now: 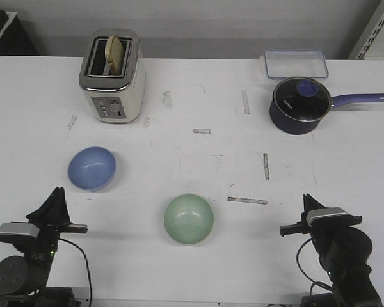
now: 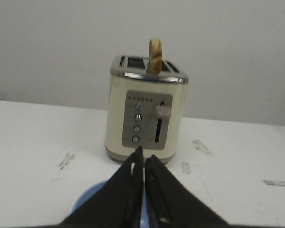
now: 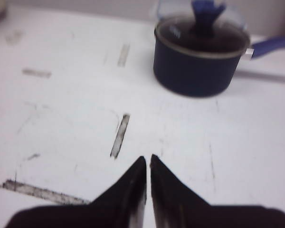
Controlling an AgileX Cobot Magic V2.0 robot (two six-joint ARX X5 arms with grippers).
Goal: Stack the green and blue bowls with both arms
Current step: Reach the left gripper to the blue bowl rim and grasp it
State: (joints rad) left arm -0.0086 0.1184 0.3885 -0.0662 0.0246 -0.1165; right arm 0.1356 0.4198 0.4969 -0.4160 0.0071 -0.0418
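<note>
Nearest the camera, the left gripper [image 1: 56,194] and right gripper [image 1: 305,203] are held low at the near edge, fingers pressed together and empty, the left one already moving. The green bowl [image 1: 189,219] is set between them on the surface [image 1: 179,96]; the blue bowl [image 1: 91,168] lies just ahead of the left gripper. Farther back stand the toaster [image 1: 112,75] and saucepan [image 1: 299,105]. Of the wrist views, only the left reveals the toaster's controls and a sliver of blue bowl.
</note>
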